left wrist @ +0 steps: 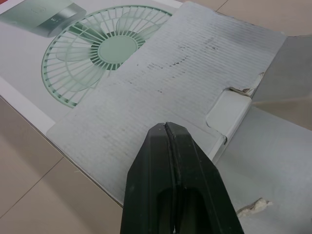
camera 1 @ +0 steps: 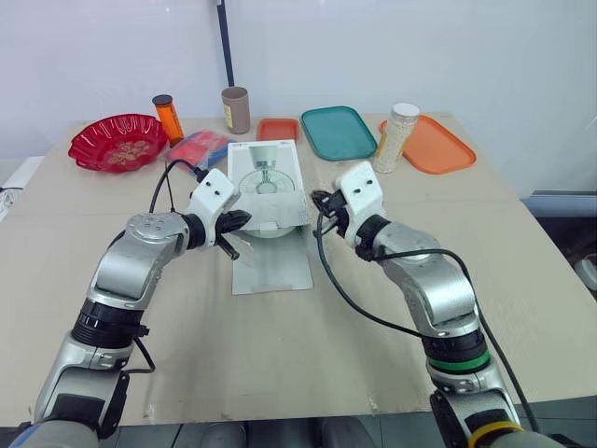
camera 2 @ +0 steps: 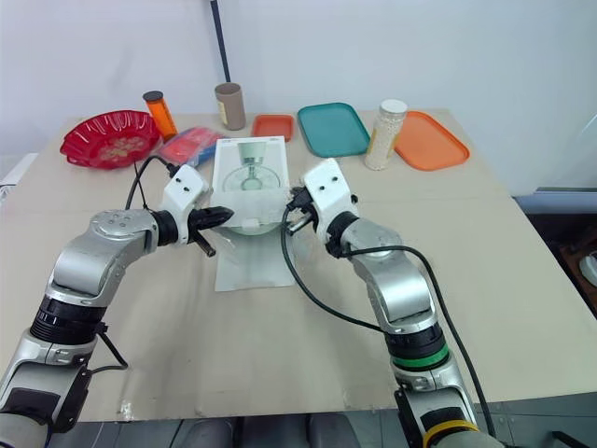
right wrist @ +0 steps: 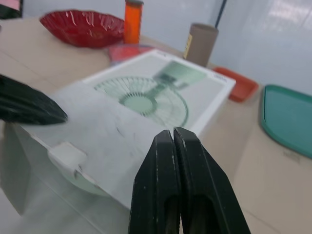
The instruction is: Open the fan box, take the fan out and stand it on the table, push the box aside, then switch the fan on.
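Clearly ribbed cardboard fan box (camera 1: 266, 168).

Far side, left to right: red bowl (camera 1: 118, 142); orange bottle (camera 1: 168, 117), dark cap, upright just beside the bowl; red-and-blue packet (camera 1: 198, 147), lying flat; brown tube (camera 1: 236, 109), upright; small red-orange tray (camera 1: 278, 129); teal tray (camera 1: 338, 133); white-lidded jar (camera 1: 396, 137) of pale grains, overlapping the orange tray (camera 1: 438, 147).

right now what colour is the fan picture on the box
The fan picture is pale green on a white box, clearest in the left wrist view.
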Controlling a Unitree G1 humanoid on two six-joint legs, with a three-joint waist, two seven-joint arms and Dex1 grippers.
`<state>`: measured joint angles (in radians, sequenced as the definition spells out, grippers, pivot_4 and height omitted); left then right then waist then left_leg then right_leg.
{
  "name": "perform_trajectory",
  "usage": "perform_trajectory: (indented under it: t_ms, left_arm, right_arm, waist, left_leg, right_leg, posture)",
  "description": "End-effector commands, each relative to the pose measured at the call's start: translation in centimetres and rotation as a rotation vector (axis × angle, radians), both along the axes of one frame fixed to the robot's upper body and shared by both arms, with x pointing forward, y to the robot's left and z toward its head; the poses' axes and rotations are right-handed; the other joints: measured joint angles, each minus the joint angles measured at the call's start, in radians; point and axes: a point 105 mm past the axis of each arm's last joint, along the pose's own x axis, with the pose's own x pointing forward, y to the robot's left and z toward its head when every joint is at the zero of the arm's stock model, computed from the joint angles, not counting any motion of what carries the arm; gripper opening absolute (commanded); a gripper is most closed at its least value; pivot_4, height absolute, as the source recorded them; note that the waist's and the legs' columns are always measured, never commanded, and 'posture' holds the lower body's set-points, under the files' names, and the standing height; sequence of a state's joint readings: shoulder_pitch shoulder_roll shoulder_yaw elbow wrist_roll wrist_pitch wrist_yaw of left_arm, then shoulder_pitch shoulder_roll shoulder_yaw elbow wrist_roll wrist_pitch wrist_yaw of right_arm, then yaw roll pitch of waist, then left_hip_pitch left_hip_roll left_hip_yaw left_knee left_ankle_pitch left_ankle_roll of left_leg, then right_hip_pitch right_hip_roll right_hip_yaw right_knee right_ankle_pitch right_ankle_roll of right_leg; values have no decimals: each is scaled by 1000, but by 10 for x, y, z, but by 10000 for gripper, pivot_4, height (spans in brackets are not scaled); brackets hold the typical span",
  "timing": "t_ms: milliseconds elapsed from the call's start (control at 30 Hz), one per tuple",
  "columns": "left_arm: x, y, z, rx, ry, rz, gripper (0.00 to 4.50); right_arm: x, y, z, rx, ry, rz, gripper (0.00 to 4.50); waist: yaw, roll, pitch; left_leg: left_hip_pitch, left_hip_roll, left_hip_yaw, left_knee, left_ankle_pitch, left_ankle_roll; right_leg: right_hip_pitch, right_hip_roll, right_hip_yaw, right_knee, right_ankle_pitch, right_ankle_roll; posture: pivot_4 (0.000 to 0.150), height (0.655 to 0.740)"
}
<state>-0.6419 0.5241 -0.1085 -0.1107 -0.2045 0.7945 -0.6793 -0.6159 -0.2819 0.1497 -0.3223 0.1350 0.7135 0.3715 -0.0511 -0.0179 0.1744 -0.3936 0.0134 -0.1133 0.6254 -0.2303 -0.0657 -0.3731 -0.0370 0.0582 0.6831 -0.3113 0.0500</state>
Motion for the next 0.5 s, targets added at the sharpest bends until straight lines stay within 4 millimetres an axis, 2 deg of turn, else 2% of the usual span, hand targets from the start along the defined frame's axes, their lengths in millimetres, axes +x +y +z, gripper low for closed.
perform_trajectory:
  t_ms: [33, 167, 267, 500]
  left_arm:
    - [0, 3, -2, -6, 10, 25, 0]
    - [2, 3, 11, -30, -23, 45, 0]
    - [0, 8, 32, -45, -67, 76, 0]
    - [-13, 15, 61, -54, -112, 113, 0]
  right_arm:
    - [0, 4, 14, 24, -40, 22, 620]
    - [5, 7, 9, 24, -16, 32, 620]
    - [9, 14, -1, 13, 33, 63, 620]
    - [17, 20, -18, 31, 109, 77, 620]
  waist:
    - [0, 0, 0]
    - [0, 0, 0]
    - [0, 0, 0]
    - [0, -1, 1]
  left_leg:
    - [0, 0, 0, 0, 0, 0]
    - [0, 0, 0, 0, 0, 0]
    - [0, 0, 0, 0, 0, 0]
    - [-1, 0, 0, 0, 0, 0]
  right_leg:
    - [0, 0, 0, 0, 0, 0]
    - [0, 0, 0, 0, 0, 0]
    - [0, 0, 0, 0, 0, 0]
    - [-1, 0, 0, 0, 0, 0]
  posture:
    - [1500, 7400]
    - [1500, 7400]
    - [1500, 7400]
    - [1500, 7400]
